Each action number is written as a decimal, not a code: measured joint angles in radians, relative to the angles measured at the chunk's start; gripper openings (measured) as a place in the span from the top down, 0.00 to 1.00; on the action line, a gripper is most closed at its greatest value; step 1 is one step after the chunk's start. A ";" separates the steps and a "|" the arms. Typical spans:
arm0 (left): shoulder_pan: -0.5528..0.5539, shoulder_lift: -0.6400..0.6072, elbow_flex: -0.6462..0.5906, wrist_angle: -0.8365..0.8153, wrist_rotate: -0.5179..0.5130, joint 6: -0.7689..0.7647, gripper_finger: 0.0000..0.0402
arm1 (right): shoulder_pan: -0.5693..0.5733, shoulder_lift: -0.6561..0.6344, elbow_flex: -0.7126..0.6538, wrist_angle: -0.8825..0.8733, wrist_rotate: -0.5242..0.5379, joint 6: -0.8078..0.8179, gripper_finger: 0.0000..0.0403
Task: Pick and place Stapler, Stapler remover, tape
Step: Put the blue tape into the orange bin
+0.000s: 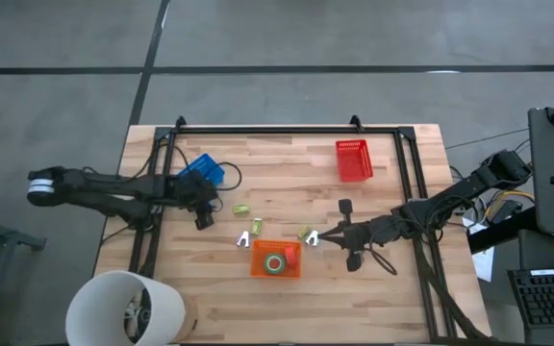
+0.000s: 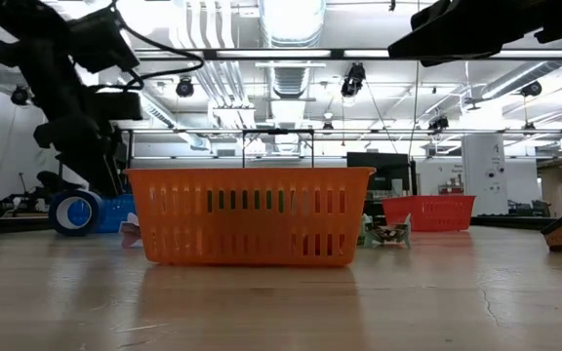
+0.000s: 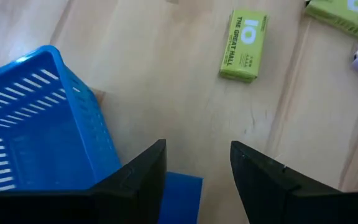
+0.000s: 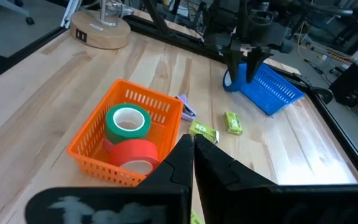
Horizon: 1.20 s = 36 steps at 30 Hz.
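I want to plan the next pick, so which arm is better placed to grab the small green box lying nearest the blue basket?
Left, probably. The left gripper hangs open by the blue plastic basket, with the small green box just ahead of it. The right gripper is shut beside the orange basket, farther away.

A pale wooden counter [image 1: 373, 288] fills the middle, ringed by a black metal frame [image 1: 287, 130], and at its near left corner stands a lamp with a big white cylindrical shade. At the counter's far edge in the right wrist view rests a round wooden base [image 4: 100, 32] with a clear fitting standing on it. Out to the right there's a black keyboard [image 1: 551, 298] beside dark equipment with trailing cables, and the low view looks into a workshop under bright ceiling lights [image 2: 291, 18].
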 joint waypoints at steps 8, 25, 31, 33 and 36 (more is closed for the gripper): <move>0.000 0.082 0.078 -0.083 -0.014 -0.010 0.55 | 0.000 0.000 -0.008 0.005 0.000 -0.002 0.98; 0.000 0.275 0.185 -0.263 -0.020 -0.082 0.55 | 0.000 0.000 -0.014 0.008 0.000 0.009 0.98; 0.000 0.332 0.188 -0.266 0.005 -0.092 0.55 | 0.000 0.000 -0.014 0.008 0.000 0.008 0.98; 0.000 0.347 0.191 -0.279 0.043 -0.128 0.55 | 0.000 0.000 -0.017 0.008 0.000 0.006 0.98; 0.000 0.361 0.198 -0.286 0.120 -0.223 0.55 | 0.000 0.000 -0.020 0.008 0.000 0.007 0.98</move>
